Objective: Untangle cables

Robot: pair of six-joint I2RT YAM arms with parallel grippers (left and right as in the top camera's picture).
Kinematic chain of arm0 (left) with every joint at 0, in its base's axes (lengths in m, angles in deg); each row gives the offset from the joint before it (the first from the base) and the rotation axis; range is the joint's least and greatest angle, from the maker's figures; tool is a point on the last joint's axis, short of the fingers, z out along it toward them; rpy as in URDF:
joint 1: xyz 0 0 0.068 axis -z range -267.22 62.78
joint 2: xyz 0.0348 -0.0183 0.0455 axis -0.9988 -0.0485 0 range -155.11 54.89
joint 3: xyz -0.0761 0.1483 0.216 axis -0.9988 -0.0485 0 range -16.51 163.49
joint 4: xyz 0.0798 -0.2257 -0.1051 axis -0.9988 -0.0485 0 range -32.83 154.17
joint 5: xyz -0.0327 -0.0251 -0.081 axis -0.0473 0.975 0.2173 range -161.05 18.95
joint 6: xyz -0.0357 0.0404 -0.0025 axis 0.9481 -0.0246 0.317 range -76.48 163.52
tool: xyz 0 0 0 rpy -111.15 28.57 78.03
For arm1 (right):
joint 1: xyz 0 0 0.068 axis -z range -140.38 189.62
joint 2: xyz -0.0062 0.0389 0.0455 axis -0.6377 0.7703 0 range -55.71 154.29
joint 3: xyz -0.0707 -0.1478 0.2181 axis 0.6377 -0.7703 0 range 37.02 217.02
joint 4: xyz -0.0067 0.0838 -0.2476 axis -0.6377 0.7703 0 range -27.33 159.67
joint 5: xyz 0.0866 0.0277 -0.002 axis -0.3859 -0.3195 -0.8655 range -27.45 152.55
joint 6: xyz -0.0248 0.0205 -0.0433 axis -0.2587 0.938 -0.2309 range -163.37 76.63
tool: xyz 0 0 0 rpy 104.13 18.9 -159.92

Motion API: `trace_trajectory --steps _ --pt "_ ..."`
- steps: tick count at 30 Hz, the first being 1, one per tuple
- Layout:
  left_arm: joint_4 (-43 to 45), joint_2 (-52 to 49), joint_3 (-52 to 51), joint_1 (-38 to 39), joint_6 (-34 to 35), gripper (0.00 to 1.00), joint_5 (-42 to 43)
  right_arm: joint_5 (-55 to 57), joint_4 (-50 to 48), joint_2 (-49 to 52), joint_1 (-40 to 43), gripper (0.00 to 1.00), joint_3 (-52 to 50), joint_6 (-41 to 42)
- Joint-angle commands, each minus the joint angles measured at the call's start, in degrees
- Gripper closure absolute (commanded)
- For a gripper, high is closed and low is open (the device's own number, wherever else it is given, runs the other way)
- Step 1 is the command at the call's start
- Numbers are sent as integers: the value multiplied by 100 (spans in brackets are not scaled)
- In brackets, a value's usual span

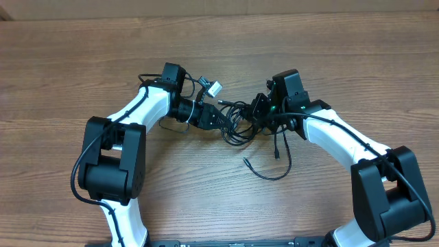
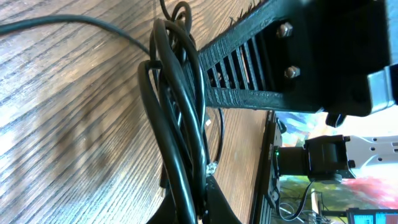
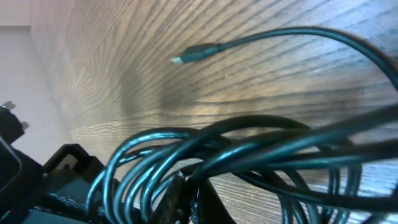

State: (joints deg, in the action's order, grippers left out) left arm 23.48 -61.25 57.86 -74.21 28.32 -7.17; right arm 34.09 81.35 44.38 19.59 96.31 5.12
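A knot of thin black cables (image 1: 239,123) lies at the table's middle, between my two grippers. My left gripper (image 1: 221,121) is shut on strands at the knot's left side; the left wrist view shows the cables (image 2: 180,124) running between its fingers (image 2: 199,202). My right gripper (image 1: 257,113) is shut on strands at the knot's right side; the right wrist view shows looped cables (image 3: 249,149) pinched in its fingers (image 3: 189,199). One loose cable (image 1: 271,171) trails toward the front, ending in a small plug (image 1: 245,162). A free plug end (image 3: 186,56) lies on the wood.
A white camera is mounted on the left gripper. The wooden table (image 1: 219,48) extends all round. The right arm's black gripper body (image 2: 298,56) fills the upper right of the left wrist view.
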Motion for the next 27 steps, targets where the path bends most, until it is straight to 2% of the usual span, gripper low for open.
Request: trace_trajectory --steps 1,5,14,21,27 --pt "0 37 101 15 -155 96 413 181 186 -173 48 96 31 -11" --pt "0 37 101 15 -155 96 411 -262 376 -173 262 96 31 -190" --pt "4 37 101 15 -153 96 46 -2262 382 -173 1187 96 35 -831" --pt "4 37 101 15 -155 96 20 -2216 111 -173 1528 96 35 -748" --pt "7 37 101 13 -153 96 -140 -1510 146 -173 1561 96 35 -262"
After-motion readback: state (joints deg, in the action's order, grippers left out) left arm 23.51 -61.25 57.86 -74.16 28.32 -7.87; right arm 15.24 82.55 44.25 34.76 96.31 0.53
